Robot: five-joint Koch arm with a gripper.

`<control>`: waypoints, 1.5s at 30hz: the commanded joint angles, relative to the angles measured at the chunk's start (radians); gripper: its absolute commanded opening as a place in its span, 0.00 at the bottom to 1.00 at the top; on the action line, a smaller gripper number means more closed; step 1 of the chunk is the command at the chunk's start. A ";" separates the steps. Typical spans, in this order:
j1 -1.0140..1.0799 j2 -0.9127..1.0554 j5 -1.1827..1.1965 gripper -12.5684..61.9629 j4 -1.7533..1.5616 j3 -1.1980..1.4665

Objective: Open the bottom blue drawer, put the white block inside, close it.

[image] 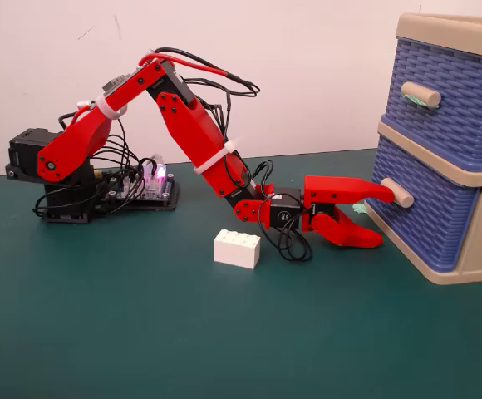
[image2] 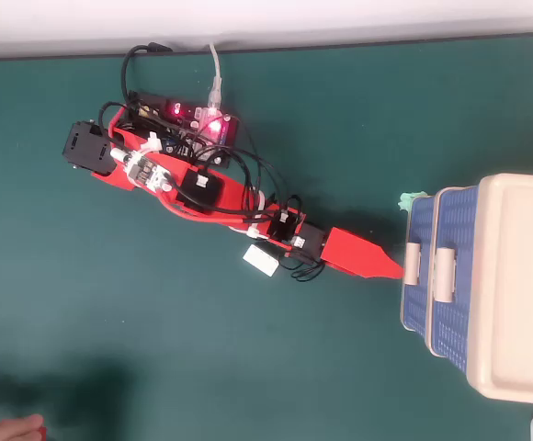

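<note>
White block [image: 237,248] flat on my table [image: 141,332], long axis slanting toward its right edge, bottom blue drawer [image: 428,208] shut, handle [image: 396,193] facing left, my pincer [image: 381,219] part open at it.

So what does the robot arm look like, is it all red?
Mostly red. The arm is made of chunky red plastic links with black motor blocks at the joints, black cables looping along it plus one red one on top, and white zip ties. The gripper has two pointed red fingers, like a beak.
</note>
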 commanded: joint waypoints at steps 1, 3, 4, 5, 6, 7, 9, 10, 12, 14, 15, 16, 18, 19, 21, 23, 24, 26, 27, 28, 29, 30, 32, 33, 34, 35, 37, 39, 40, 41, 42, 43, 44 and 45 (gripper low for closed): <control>-0.026 0.055 0.018 0.60 -0.026 -0.052; -0.031 0.060 0.018 0.57 -0.025 -0.064; -0.038 0.060 0.020 0.56 -0.025 -0.074; -0.051 0.060 0.020 0.55 -0.021 -0.087; -0.057 0.058 0.020 0.55 -0.012 -0.100; -0.060 0.058 0.020 0.55 0.002 -0.114; -0.063 0.057 0.017 0.54 0.048 -0.153; -0.063 0.055 0.015 0.54 0.064 -0.172; -0.077 0.054 0.011 0.49 0.109 -0.219; -0.098 0.054 0.000 0.38 0.176 -0.249; -0.100 0.054 -0.002 0.33 0.212 -0.259; -0.100 0.055 -0.002 0.25 0.261 -0.268; -0.098 0.063 0.000 0.12 0.341 -0.268; -0.098 0.064 0.000 0.07 0.365 -0.268; -0.097 0.074 0.000 0.06 0.407 -0.268; -0.095 0.092 -0.002 0.06 0.422 -0.265; -0.094 0.106 -0.002 0.06 0.425 -0.259; -0.092 0.140 -0.002 0.06 0.426 -0.224; -0.091 0.181 0.000 0.06 0.426 -0.170; -0.091 0.224 0.000 0.06 0.426 -0.117; -0.091 0.276 0.000 0.06 0.426 -0.044; -0.091 0.356 0.000 0.06 0.425 0.061; -0.091 0.482 0.003 0.06 0.425 0.224; -0.091 0.566 0.003 0.06 0.423 0.330; -0.091 0.624 0.005 0.06 0.422 0.402; -0.091 0.695 0.005 0.06 0.422 0.485; -0.091 0.776 0.005 0.06 0.422 0.574; -0.089 0.813 0.008 0.06 0.425 0.609; -0.087 0.815 0.011 0.07 0.425 0.612; -0.087 0.815 0.011 0.18 0.425 0.612; -0.087 0.816 0.009 0.32 0.423 0.609; -0.087 0.815 0.003 0.48 0.417 0.606; -0.086 0.824 0.002 0.62 0.414 0.611; -0.075 0.845 0.005 0.63 0.410 0.620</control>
